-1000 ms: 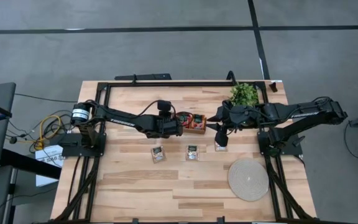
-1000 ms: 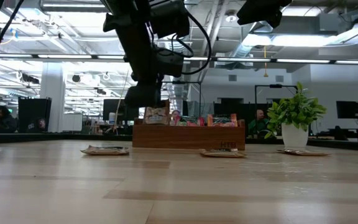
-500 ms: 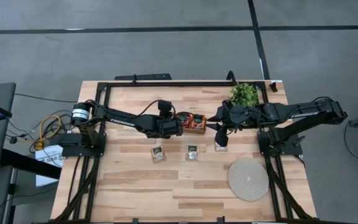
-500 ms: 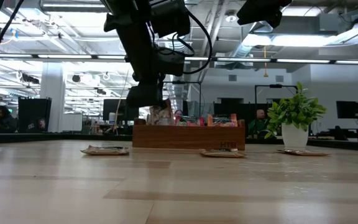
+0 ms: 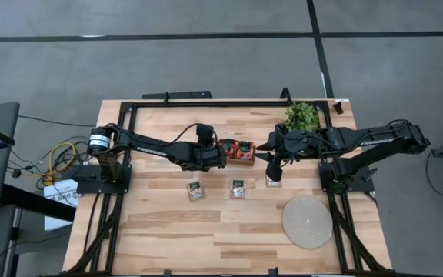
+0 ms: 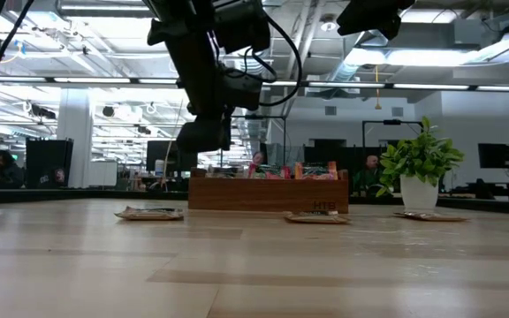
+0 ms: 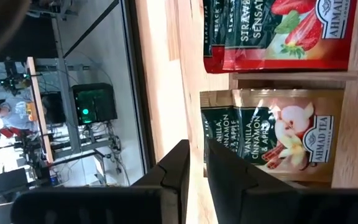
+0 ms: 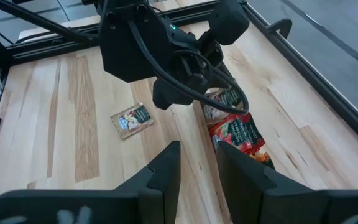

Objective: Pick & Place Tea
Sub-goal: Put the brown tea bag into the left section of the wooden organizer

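Gone from between the left gripper's (image 6: 203,134) fingers is the beige sachet seen there a second ago in the low view; that gripper has opened slightly and hangs just above the left end of the wooden tea box (image 6: 268,193), its fingers a narrow gap apart and holding nothing. From the left wrist view, a beige vanilla-cinnamon-apple sachet (image 7: 278,137) lies in the end compartment directly beyond the left fingers (image 7: 178,167), with a red strawberry sachet (image 7: 284,31) in the compartment next to it, past a wooden divider. From above, the left gripper (image 5: 220,154) sits at the box's (image 5: 239,160) left end, near the back middle of the desk (image 5: 168,231). Nothing else has shifted: the right gripper (image 5: 271,165) hovers over a loose sachet (image 5: 274,181) just to the right of the box, fingers partly open with nothing between them. 2 more loose sachets (image 5: 196,190) (image 5: 238,189) lie flat on the desk in front of the box, well apart from each other. A round woven mat (image 5: 308,221) rests toward the front right, and a potted plant (image 5: 302,116) stands at the back right.
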